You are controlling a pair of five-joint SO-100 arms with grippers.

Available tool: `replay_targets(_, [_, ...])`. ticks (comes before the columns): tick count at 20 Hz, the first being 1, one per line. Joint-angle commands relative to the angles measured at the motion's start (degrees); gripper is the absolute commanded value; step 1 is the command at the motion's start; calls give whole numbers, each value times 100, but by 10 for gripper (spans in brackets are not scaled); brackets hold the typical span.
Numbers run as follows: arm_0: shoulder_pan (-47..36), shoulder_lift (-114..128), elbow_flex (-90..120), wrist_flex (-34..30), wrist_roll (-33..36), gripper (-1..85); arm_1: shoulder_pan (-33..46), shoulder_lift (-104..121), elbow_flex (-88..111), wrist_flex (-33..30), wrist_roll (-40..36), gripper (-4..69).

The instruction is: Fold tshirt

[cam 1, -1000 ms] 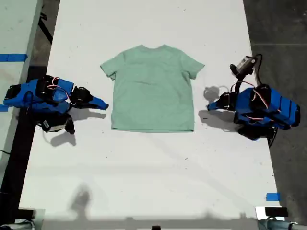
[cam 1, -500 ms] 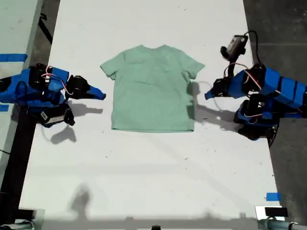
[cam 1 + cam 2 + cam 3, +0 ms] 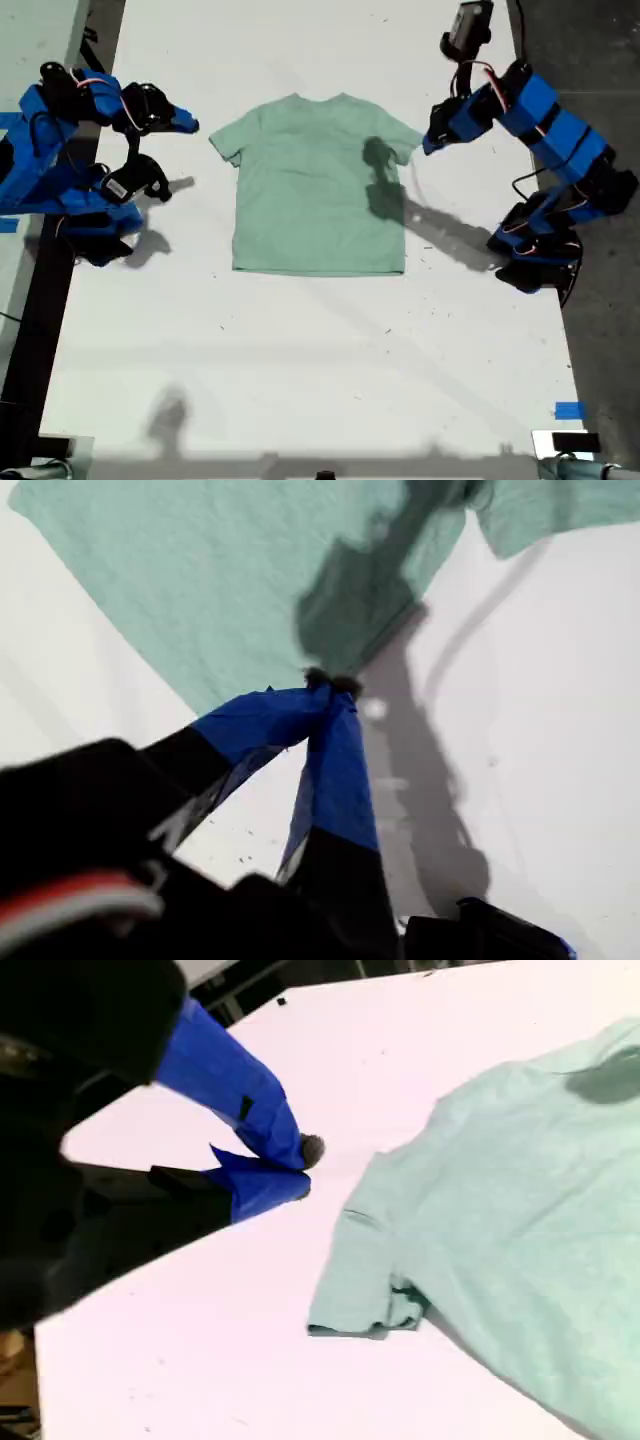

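On the white desk (image 3: 300, 350) the tshirt (image 3: 318, 185) lies flat and spread, neck toward the far edge. At the exterior view's right, my first claw (image 3: 430, 143) hangs clenched above the desk beside one sleeve, holding nothing. At the exterior view's left, my second claw (image 3: 188, 123) hangs clenched and empty near the other sleeve.
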Motion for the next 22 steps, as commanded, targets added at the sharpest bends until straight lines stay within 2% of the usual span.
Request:
replay_targets(1, [-738,-773,-844,114,615,1,475,-448,-1020,176,-396,-8])
replay_targets(4, [-1301,-1564,-1591,264,1081,1,800,-949,-1811,404,-615,-8])
replay_targets(9, [-1468,-1934,-1907,246,1187,1,1116,-1266,-2479,615,-923,-9])
replay_targets(10, [-1459,-1942,-1890,237,1187,1,1178,-1318,-2479,633,-1020,25])
replay_targets(12, [-1441,-1942,-1872,237,1178,1,1310,-1521,-2540,686,-1274,207])
replay_targets(14, [-1397,-1925,-1863,237,1160,1,1433,-1775,-2522,633,-1512,282])
replay_targets(16, [-1345,-1925,-1811,211,1160,1,1573,-2092,-2426,431,-1731,314])
replay_targets(22, [-1257,-1916,-1740,193,1134,1,1811,-3182,-2197,-563,-2057,312])
